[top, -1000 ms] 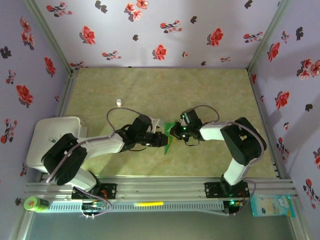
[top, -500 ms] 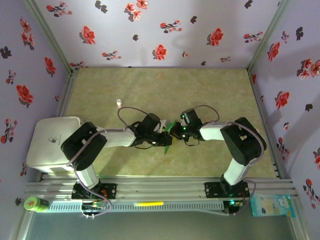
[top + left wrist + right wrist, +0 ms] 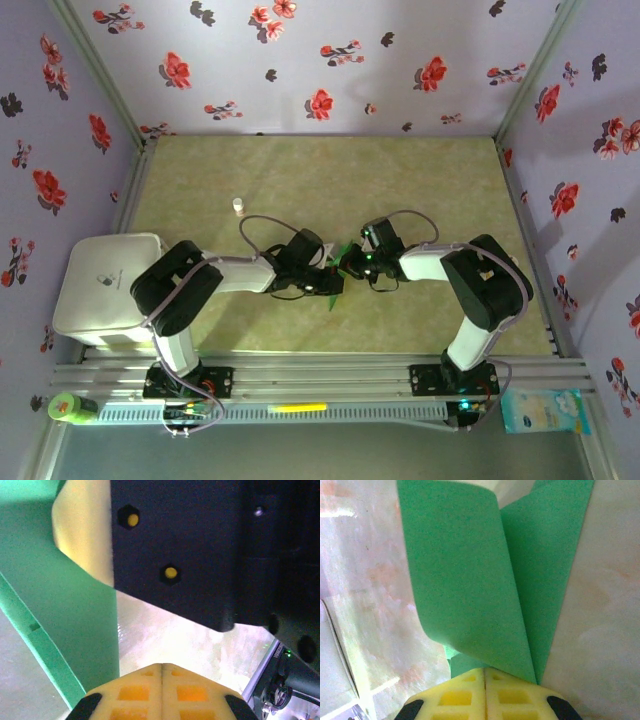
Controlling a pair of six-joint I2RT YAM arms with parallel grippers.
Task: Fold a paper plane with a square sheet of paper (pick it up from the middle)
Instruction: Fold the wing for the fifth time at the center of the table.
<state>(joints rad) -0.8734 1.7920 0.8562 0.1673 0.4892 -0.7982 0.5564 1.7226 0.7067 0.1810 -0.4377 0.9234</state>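
The square sheet of paper (image 3: 337,270) is bright green and folded into a narrow creased shape, held just above the table's middle. In the right wrist view the sheet of paper (image 3: 470,580) rises as two curved flaps from my right gripper (image 3: 485,670), which is shut on its lower end. My right gripper (image 3: 350,263) meets my left gripper (image 3: 335,281) tip to tip. In the left wrist view my left gripper (image 3: 162,666) is shut with its pads pressed together and nothing between them. The sheet of paper (image 3: 60,605) hangs to its left, and the right gripper's black body (image 3: 200,555) is close above.
A tiny white bottle (image 3: 238,205) stands on the mat at the back left. A white box (image 3: 100,285) sits by the left wall. Flowered walls close three sides, and an aluminium rail (image 3: 320,380) runs along the near edge.
My left arm has pushed right toward the paper, its elbow swinging in. Its jaws have closed fully. The right gripper and the paper have stayed in place.
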